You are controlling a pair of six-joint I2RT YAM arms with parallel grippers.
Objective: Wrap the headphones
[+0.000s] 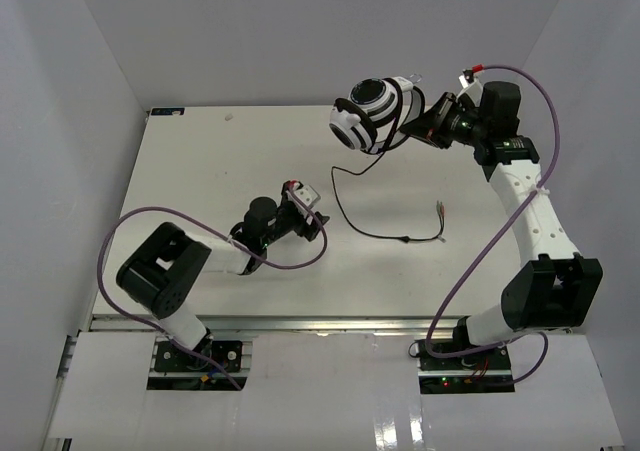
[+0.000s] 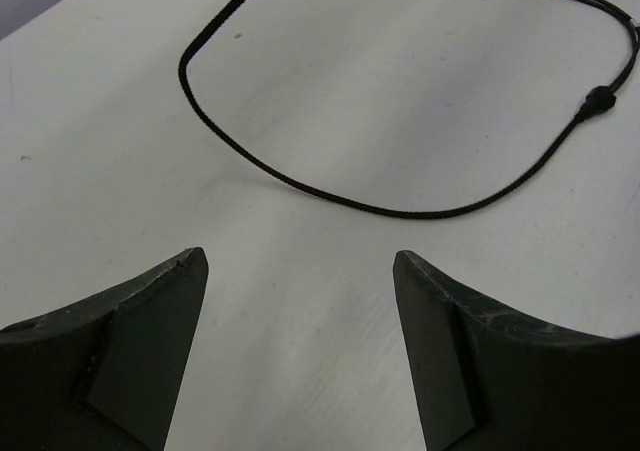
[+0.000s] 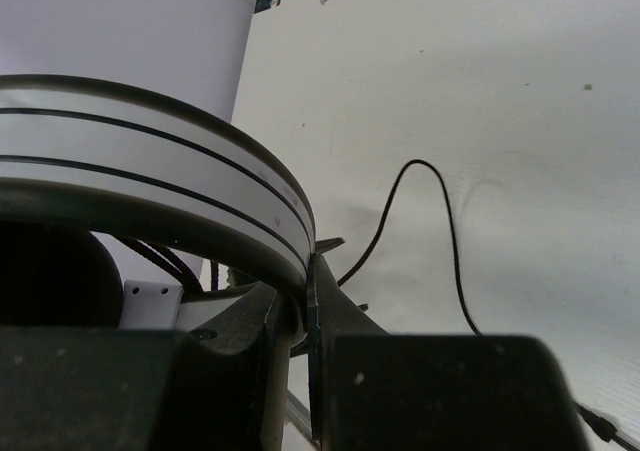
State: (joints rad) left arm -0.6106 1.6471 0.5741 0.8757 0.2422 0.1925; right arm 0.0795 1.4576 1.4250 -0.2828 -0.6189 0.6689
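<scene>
The right gripper clamps the headband of the white-and-black over-ear headphones above the white table's far edge, while the left gripper gapes empty, their thin black cable just ahead.

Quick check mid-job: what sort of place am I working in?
Probably a lab robot cell: a white table boxed in by plain white walls, with the left arm and right arm bolted to a metal rail at its near edge.
</scene>
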